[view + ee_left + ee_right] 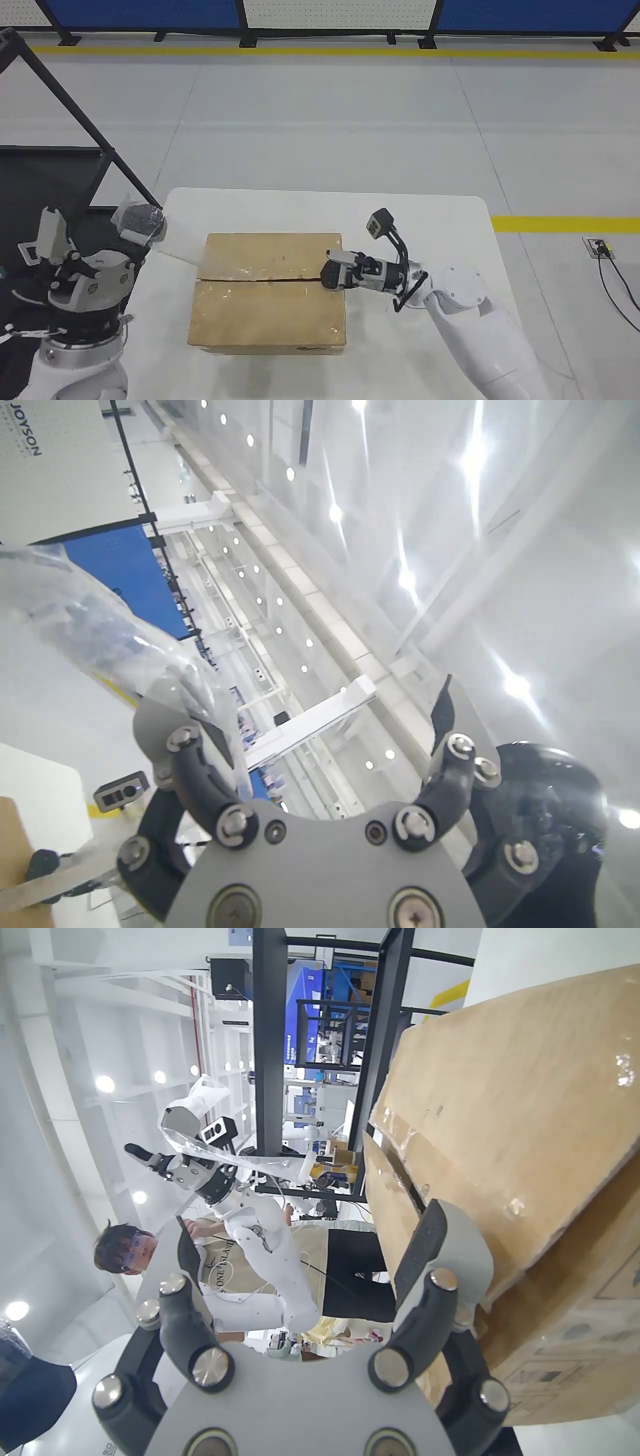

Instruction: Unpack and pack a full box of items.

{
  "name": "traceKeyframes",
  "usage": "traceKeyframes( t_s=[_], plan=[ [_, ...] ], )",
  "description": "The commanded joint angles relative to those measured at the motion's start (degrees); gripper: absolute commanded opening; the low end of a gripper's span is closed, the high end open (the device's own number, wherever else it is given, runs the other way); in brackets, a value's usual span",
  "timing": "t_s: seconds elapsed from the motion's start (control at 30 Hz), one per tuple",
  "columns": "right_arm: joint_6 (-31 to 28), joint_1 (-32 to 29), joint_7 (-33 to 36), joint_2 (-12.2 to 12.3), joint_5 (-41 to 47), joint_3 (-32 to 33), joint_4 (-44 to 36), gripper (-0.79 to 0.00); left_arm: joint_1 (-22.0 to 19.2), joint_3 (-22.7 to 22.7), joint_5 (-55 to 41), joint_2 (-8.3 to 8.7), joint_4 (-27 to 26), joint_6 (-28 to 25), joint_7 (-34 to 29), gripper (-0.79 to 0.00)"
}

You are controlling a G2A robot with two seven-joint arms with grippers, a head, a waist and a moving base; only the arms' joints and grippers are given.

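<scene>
Box (268, 312) sits closed on the table (430, 215), its flap seam running left to right. Right gripper (328, 274) gapes at the seam's right end; left gripper (300, 715) is raised and spread, clear plastic strip (100, 625) clinging.

Light: bright, even, from overhead. Ceiling lamps (515, 685) above my left gripper (297, 700): flaring into long white streaks. Bench (420, 215): shadows soft and faint. Box (270, 300): clear tape (622, 1070) on its top glinting in spots. Plastic bag (100, 625): pale sheen. My wrist views: straight lines bowed toward the edges, strongly.
</scene>
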Motion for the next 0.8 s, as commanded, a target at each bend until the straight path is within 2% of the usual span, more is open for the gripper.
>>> traceKeyframes(
  t_s=[0.0, 0.07, 0.43, 0.6, 0.77],
  plan=[
    [0.0, 0.1, 1.0, 0.0, 1.2, 0.0, 0.5, 0.000, 0.3, -1.0, -1.0, 0.02, 0.4, 0.7, -0.1, 0.000],
    [-0.2, 0.4, 1.7, -0.1, 1.9, 0.0, 1.1, 0.000, 0.6, -1.6, 0.9, 0.23, 1.1, 2.2, -2.3, 0.000],
    [0.5, 1.1, 0.8, -0.1, 0.1, -0.6, 2.1, 0.000, 0.5, -1.0, 1.0, 0.18, 0.7, 2.9, -1.6, 0.000],
    [-1.4, -1.1, -0.4, -0.1, 3.4, 0.4, 0.4, 0.000, -1.5, 3.6, -2.8, -0.39, -1.7, 3.4, 3.8, 0.000],
    [-9.2, -3.8, -2.2, -0.4, 11.0, 2.9, 0.1, 0.000, -4.0, 9.3, -8.2, -1.22, -2.7, 4.3, 11.6, 0.000]
  ],
)
